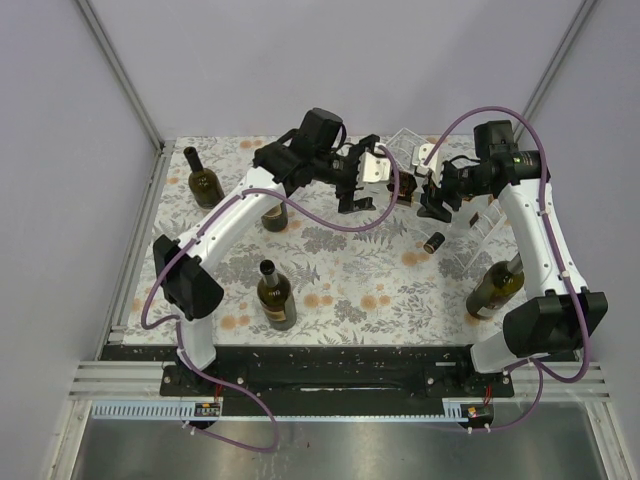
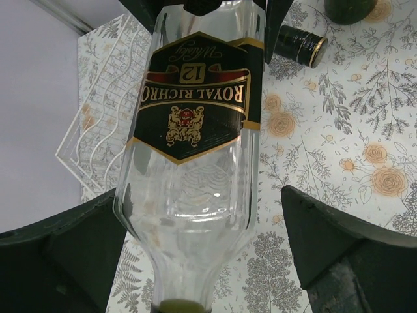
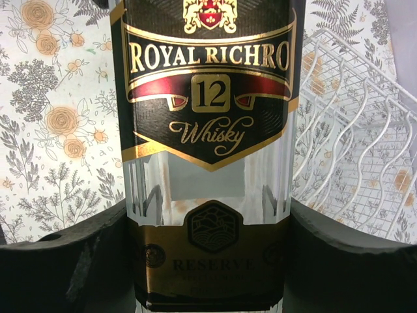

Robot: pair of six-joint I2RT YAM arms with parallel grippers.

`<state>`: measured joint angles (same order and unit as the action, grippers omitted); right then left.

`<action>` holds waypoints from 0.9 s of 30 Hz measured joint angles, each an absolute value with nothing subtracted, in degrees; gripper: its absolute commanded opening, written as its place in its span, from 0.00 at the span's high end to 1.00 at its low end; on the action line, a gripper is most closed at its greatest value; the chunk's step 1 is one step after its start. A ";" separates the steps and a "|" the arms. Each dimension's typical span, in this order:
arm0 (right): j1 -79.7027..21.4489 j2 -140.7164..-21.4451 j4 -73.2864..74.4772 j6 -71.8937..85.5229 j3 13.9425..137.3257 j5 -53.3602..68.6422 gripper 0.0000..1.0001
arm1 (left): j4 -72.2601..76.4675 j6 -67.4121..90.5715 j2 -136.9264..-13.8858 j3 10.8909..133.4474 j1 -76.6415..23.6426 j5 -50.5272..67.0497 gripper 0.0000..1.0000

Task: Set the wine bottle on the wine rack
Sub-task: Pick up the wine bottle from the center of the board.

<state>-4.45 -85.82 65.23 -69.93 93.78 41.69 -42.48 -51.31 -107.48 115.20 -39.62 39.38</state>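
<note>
Whisky bottle is squeezed tight in your right pincer; your left pincer is wide apart around it.

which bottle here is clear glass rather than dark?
The whisky bottle with the black-and-gold Royal Richro 12 label, clamped in the right gripper beside the wine rack. The other bottles standing on the table are dark green glass.

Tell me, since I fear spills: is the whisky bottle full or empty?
Seemingly empty: the bottle is clear glass, tablecloth pattern showing through, no amber liquid visible.
</note>
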 measured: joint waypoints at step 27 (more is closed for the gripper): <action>-4.45 -84.27 65.45 -68.93 92.25 41.12 0.90 | -40.56 -47.68 -109.30 115.59 -39.83 41.36 1.00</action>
<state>-4.45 -84.27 65.45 -68.93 92.25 41.12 -40.56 -47.68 -109.30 115.59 -39.83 41.36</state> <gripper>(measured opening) 0.729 0.761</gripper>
